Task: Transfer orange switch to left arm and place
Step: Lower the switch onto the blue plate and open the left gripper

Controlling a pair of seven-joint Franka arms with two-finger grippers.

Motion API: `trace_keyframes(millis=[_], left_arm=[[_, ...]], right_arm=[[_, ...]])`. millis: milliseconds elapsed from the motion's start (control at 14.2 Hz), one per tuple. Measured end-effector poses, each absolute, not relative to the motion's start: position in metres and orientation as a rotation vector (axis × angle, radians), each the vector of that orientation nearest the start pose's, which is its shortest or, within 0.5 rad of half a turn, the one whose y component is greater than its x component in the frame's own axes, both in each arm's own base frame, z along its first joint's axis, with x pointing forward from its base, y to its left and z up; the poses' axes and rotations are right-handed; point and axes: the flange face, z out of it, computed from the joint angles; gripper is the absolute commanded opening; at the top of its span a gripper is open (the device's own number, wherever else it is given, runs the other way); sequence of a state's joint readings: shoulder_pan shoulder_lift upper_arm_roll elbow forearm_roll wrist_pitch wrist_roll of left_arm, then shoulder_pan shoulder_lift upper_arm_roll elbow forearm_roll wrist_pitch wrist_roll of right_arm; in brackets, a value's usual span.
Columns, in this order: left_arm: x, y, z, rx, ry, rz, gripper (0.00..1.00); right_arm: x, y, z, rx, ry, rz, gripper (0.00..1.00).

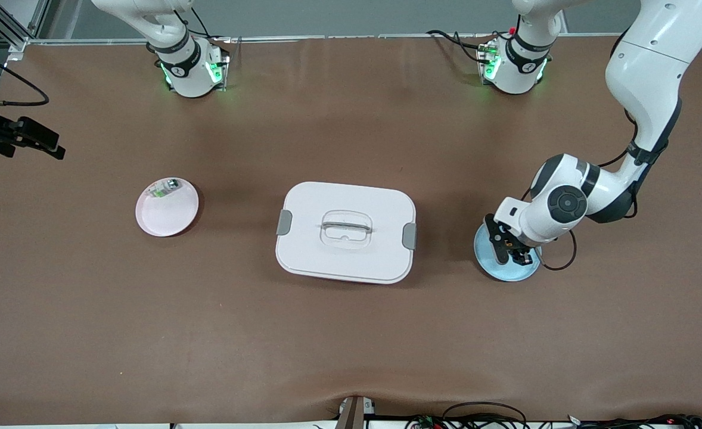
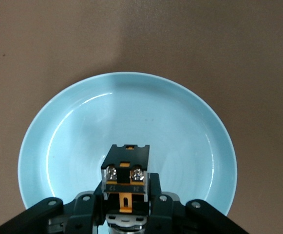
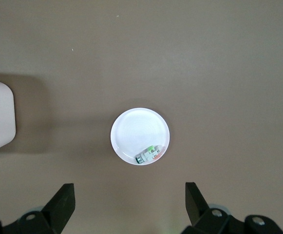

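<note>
Left gripper (image 2: 125, 204): my jaws are clamped tight on the orange switch (image 2: 126, 171), low over the blue plate (image 2: 180, 112) at the left arm's end of the table.
Orange switch: it sits squarely between my fingers, black body sticking out past the fingertips, screw terminals and orange tab showing on its top face.
Handling: I judge it light, rigid moulded plastic, smooth-sided; a firm pinch on the flat flanks suits it, not on the orange tab.
Handover hold: the free black end projecting past my jaws looks like the place for the other gripper to take.
Right gripper (image 3: 130, 204): jaws spread wide, nothing between them, waiting high over the white plate (image 3: 131, 129) with the green-and-white component (image 3: 148, 154).
Box (image 1: 346, 231): sits between the two plates; I'd carry over or around it.
</note>
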State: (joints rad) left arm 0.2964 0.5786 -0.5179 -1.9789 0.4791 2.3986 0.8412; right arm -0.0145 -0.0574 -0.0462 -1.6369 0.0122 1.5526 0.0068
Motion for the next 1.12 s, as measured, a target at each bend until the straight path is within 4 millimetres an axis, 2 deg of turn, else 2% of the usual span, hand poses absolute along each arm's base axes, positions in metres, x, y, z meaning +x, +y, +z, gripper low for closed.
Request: trace_keyframes(millis=[140, 211, 281, 351, 632, 773, 913, 1124], left_arm=[[0.589, -0.123, 0.197, -2.418, 1.975, 0.09, 0.02], [0.587, -0.123, 0.196, -2.406, 1.981, 0.095, 0.27], [0.586, -0.124, 0.194, -2.391, 1.982, 0.1, 0.42], [0.585, -0.124, 0.192, -2.378, 1.98, 0.104, 0.99], [0.588, -0.124, 0.193, -2.391, 1.931, 0.088, 1.0], [0.594, -0.123, 0.203, -2.404, 1.893, 0.062, 1.0], [0.604, -0.121, 0.223, -2.416, 1.844, 0.047, 1.0], [0.617, -0.124, 0.273, -2.475, 1.76, 0.045, 1.0]], right_arm=[[0.534, -0.033, 0.634, -3.144, 0.105, 0.004, 1.0], [0.534, -0.033, 0.64, -3.146, 0.104, -0.012, 1.0], [0.534, -0.033, 0.644, -3.146, 0.103, -0.02, 1.0], [0.533, -0.032, 0.645, -3.147, 0.101, -0.02, 1.0], [0.534, -0.032, 0.643, -3.147, 0.1, -0.013, 1.0], [0.534, -0.034, 0.643, -3.147, 0.099, -0.013, 1.0], [0.534, -0.039, 0.643, -3.148, 0.032, -0.013, 1.0], [0.532, -0.058, 0.644, -3.149, -0.006, -0.014, 1.0]])
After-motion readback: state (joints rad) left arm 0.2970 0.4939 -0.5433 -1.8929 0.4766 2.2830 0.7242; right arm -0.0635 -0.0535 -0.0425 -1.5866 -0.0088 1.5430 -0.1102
